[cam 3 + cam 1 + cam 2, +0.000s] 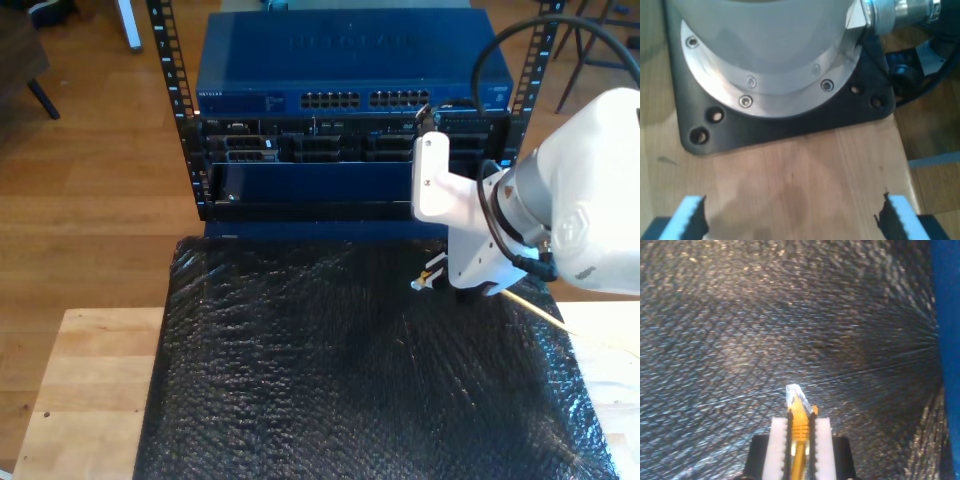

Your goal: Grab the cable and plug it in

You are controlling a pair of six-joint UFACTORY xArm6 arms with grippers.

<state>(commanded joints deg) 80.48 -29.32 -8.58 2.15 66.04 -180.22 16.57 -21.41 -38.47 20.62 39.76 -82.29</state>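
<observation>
My second gripper [799, 421] is shut on the cable [799, 440], its white pads [776, 442] clamping the yellow boot. The clear plug [794, 393] sticks out past the fingertips, over the black bubble-textured mat [765, 315]. In the exterior view this gripper [428, 282] hangs just above the mat's far edge at the exterior view's right, in front of the blue rack. The thin pale cable [535, 308] trails away from it toward the exterior view's right. My first gripper [795, 212] is open over bare wood, with nothing between its blue pads [692, 215].
A blue network switch [350, 60] with rows of ports [360, 100] tops the rack [350, 190] behind the mat [350, 380]. Wooden table [90, 390] shows at the exterior view's left. A black base plate [790, 127] and silver arm flange [770, 95] lie ahead of my first gripper.
</observation>
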